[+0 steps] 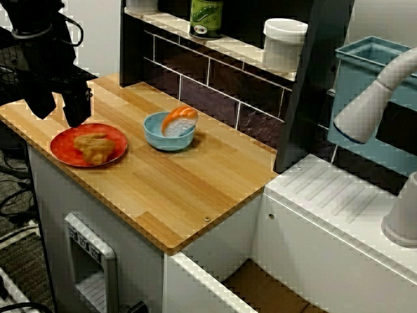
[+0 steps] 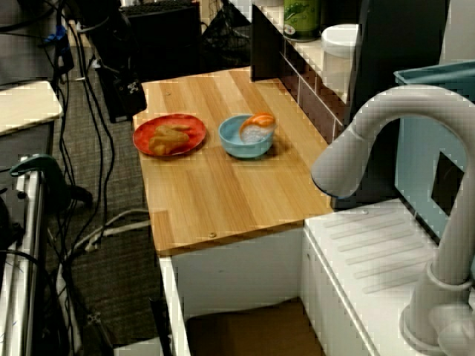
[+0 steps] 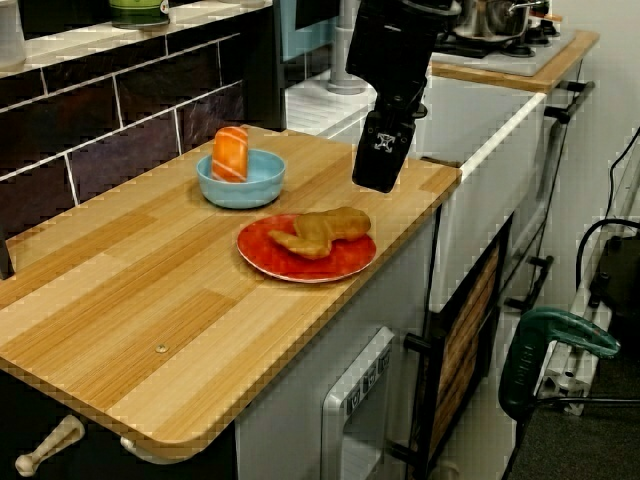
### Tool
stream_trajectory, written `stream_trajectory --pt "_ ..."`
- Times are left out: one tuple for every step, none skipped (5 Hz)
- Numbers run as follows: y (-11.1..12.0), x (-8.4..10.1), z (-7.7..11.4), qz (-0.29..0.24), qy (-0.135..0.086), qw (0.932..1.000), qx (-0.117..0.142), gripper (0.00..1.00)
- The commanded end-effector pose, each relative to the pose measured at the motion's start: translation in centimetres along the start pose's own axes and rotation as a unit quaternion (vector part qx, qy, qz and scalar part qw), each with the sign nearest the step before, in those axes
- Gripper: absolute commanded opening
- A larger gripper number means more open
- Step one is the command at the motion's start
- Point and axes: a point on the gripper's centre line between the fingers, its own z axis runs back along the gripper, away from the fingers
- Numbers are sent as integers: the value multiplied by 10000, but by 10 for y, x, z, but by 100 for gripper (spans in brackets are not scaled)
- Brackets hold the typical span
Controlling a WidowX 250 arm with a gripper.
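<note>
Looking across the counter (image 1: 169,195) toward the tiled back wall, we see the black gripper (image 1: 58,112) at the counter's left end. Its two fingers are spread apart with nothing between them. It hangs above the far rim of a red plate (image 1: 62,149) and does not touch it. A piece of fried chicken (image 1: 92,147) lies in the middle of that plate. Just to the right, a little apart from the plate, stands a blue bowl (image 1: 168,141) with a piece of salmon sushi (image 1: 179,120) resting in it. On the shelf behind are a green can (image 1: 206,16) and a white jar (image 1: 284,42).

In the view from the sink side, past a white faucet (image 2: 386,122), the red plate (image 2: 194,127) and the fried chicken (image 2: 167,138) sit left of the blue bowl (image 2: 241,147). The gripper merges with the dark background, so we cannot tell its state here.

In the view from the counter's end, the gripper (image 3: 378,178) shows edge-on as one dark block. It is raised off the wood, just beyond the red plate (image 3: 300,266). The fried chicken (image 3: 322,230) lies untouched on the plate. The salmon sushi (image 3: 230,153) stands upright in the blue bowl (image 3: 240,190) behind it.
</note>
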Motion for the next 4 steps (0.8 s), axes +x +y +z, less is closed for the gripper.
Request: stream_trajectory --pt "3 12 -2 492 -221 9985 -99 100" --pt "-1 14 -9 1156 -317 9928 -41 100" --pt "-2 15 -16 1982 -158 9800 116 100" --pt "-5 14 -16 2754 -286 9596 501 100"
